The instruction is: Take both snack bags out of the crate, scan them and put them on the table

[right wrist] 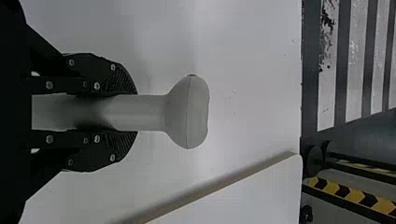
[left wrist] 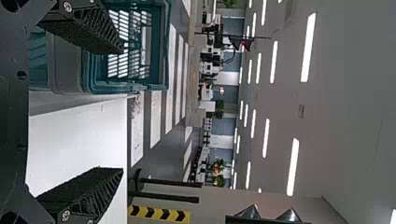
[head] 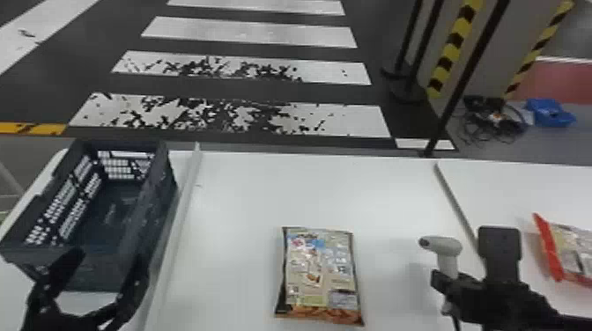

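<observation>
By the crate (head: 166, 176), the left hand (head: 109, 262) hangs spread. Flat on the desk (head: 238, 189) lies one snack bag (head: 321, 275), presumably baring its code; the scanner (head: 445, 245) is pinched by its handle (right wrist: 147, 113) in the right hand (right wrist: 135, 113), head (right wrist: 189, 112) free to aim, with the red-edged bag (head: 572, 253) farther right, likely already scanned.

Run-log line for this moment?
right gripper: jaws shut on scanner | left gripper: jaws open by crate | snack bag: middle table | red-edged bag: right table

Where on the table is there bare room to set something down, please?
The table is bare between crate and middle bag, and beyond that bag to the far edge. It is crowded rightward, where the right jaws grip the scanner near the red bag.
</observation>
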Tool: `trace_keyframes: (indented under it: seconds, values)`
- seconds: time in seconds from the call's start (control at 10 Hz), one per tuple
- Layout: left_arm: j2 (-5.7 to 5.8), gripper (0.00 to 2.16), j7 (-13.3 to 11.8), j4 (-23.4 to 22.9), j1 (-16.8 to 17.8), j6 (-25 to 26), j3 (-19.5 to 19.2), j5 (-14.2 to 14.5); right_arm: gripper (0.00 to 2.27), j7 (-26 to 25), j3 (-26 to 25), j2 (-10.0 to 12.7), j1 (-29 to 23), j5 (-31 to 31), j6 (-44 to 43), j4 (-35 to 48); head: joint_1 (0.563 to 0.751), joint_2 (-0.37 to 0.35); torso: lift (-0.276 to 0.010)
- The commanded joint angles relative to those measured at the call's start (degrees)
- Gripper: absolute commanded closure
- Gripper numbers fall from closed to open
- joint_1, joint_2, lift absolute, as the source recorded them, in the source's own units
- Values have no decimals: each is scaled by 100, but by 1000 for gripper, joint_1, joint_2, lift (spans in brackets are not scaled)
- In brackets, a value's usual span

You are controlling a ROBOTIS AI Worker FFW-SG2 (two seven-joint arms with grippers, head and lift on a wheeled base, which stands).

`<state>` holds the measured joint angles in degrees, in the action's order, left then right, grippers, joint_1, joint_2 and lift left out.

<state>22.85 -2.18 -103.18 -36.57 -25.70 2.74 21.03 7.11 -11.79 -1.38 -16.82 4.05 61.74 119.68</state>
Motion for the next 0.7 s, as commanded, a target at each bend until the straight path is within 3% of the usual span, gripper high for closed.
trace_keyframes:
  seconds: [0.0,0.6]
  values:
    - [0,103,7,0,1,0,-2,-3,2243,0,-104,-12,135,-9,-114,-305,695,-86,-92]
    - [0,103,7,0,-8,0,-11,-3,2233,0,-148,-56,302,-18,-325,-771,695,-113,-92]
